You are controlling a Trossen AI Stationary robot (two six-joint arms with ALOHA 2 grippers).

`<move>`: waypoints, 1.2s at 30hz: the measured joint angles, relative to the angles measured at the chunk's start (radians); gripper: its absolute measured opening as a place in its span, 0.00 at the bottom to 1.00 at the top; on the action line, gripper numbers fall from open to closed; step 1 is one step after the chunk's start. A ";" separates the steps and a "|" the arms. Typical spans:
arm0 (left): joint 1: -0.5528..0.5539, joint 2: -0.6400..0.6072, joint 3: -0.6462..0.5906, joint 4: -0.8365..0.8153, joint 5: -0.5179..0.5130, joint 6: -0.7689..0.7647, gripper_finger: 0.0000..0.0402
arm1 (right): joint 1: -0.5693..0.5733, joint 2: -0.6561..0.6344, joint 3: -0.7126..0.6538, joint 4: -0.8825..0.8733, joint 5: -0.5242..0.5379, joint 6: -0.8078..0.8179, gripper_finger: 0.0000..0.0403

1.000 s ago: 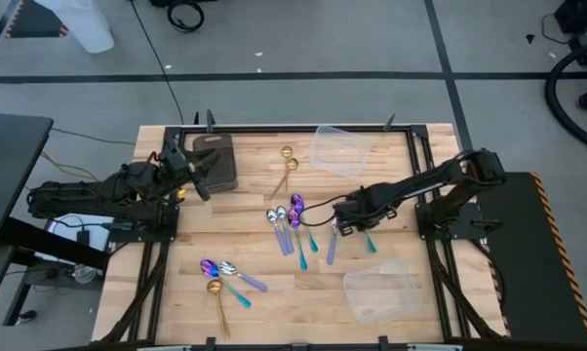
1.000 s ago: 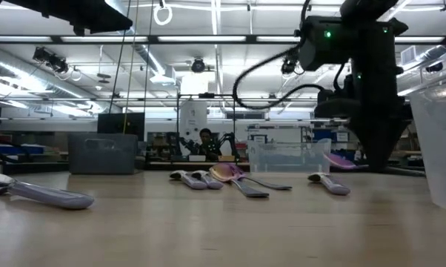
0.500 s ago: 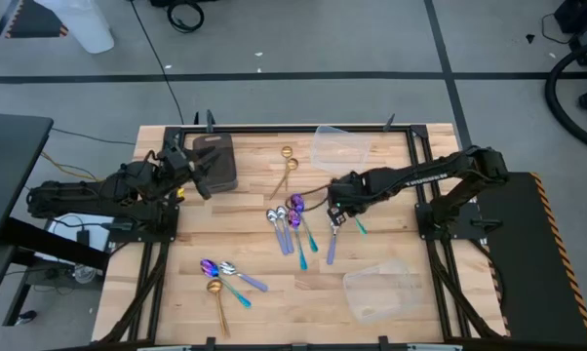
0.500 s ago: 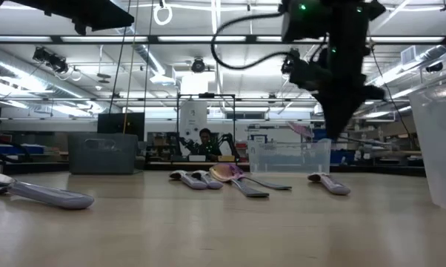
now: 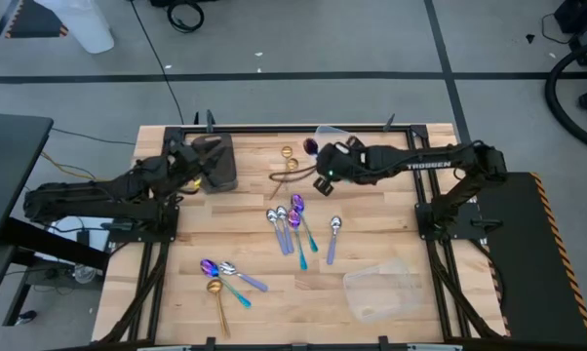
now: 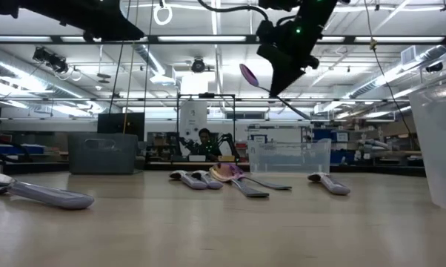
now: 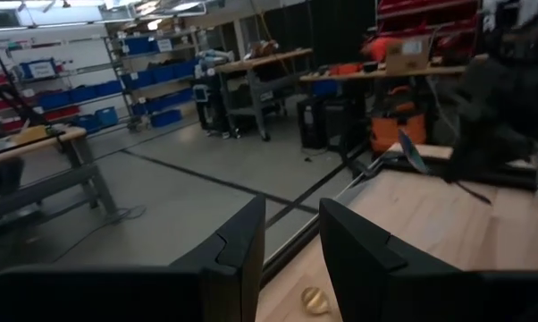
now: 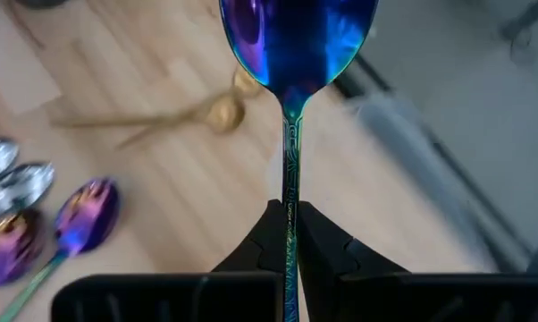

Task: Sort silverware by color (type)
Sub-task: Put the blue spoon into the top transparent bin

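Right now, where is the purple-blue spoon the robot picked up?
The iridescent spoon is held in the air by the right gripper, above the table's far side, near the gold spoons.

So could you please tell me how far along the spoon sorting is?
Barely begun. Nothing looks grouped by colour yet. The right end effector holds a purple-blue spoon in the air near the clear container. Mixed spoons remain mid-table, more at the front, two gold ones apart. The left end effector waits at the tray.

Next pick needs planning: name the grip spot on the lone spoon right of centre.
Mid-handle of the lone spoon, from straight above, fingers across it: it lies flat, handle slim, clear of the spoon cluster. Right end effector holds an iridescent spoon.
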 joint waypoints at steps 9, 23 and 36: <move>0.049 0.041 0.000 0.039 0.000 0.002 0.29 | -0.124 0.000 0.000 0.055 0.007 -0.225 0.05; 0.153 0.041 0.000 0.230 0.068 0.138 0.29 | -0.274 0.000 0.000 0.070 -0.089 -0.324 0.05; 0.257 0.041 0.000 0.288 0.169 0.141 0.29 | -0.421 0.110 -0.004 0.089 -0.257 -0.309 0.05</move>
